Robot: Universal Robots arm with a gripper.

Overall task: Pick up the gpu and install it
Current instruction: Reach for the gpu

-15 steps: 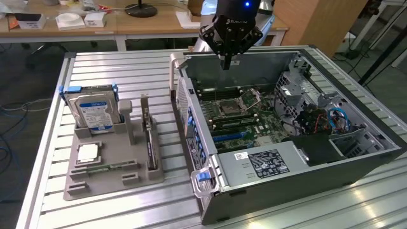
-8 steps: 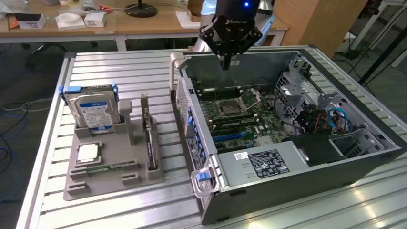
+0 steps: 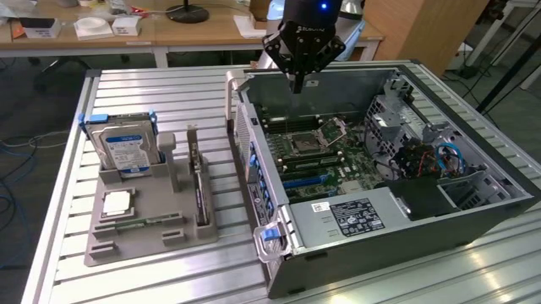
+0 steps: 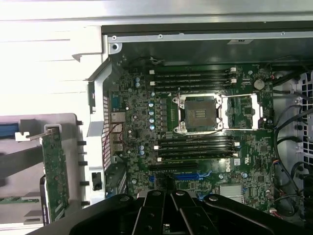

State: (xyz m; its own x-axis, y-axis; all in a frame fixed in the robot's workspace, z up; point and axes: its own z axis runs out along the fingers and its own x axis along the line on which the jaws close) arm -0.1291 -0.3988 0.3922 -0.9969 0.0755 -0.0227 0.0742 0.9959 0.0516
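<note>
The gpu [image 3: 199, 183] is a thin green card standing on edge in a slot of the grey holder tray [image 3: 152, 244], to the exterior view's left of the open computer case [image 3: 473, 183]. In the wrist view the gpu [image 4: 54, 169] shows its green board and silver end bracket. My gripper [image 3: 296, 85] hangs above the open case, well away from the gpu. Its black fingers [image 4: 154, 213] are shut together with nothing between them. Below lies the motherboard [image 4: 195, 137], with an empty CPU socket and a blue slot [image 4: 188, 176].
The tray also carries a silver hard drive [image 3: 125, 149], a CPU chip [image 3: 116, 201] and a narrow RAM stick [image 3: 139, 221]. A power supply [image 3: 351, 215] fills the near end of the case. Cables and a drive cage [image 3: 422, 152] sit at the exterior view's right.
</note>
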